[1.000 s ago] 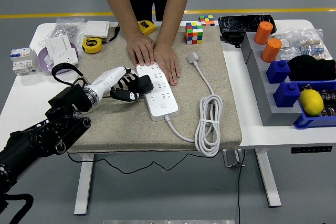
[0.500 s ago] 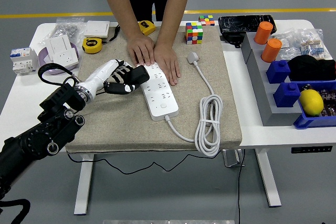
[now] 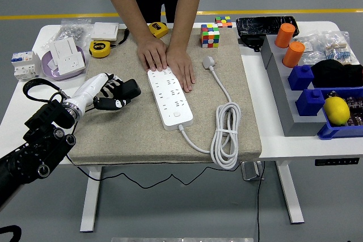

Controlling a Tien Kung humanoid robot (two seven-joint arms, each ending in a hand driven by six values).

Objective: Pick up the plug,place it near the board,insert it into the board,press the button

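Surface: white table (image 3: 17,106) with a beige mat (image 3: 130,134).
My left hand (image 3: 110,93): fingers curled, holding a black plug, left of the power strip (image 3: 169,97).
Person's hands (image 3: 167,60): flat on its far end.
Plug (image 3: 209,61): in my left hand.

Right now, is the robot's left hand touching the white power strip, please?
Apart. The head view shows bare beige mat between the left hand and the power strip.

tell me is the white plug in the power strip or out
Out. The white plug lies loose on the beige mat, right of the power strip, its cable coiled beside it; every socket looks empty.
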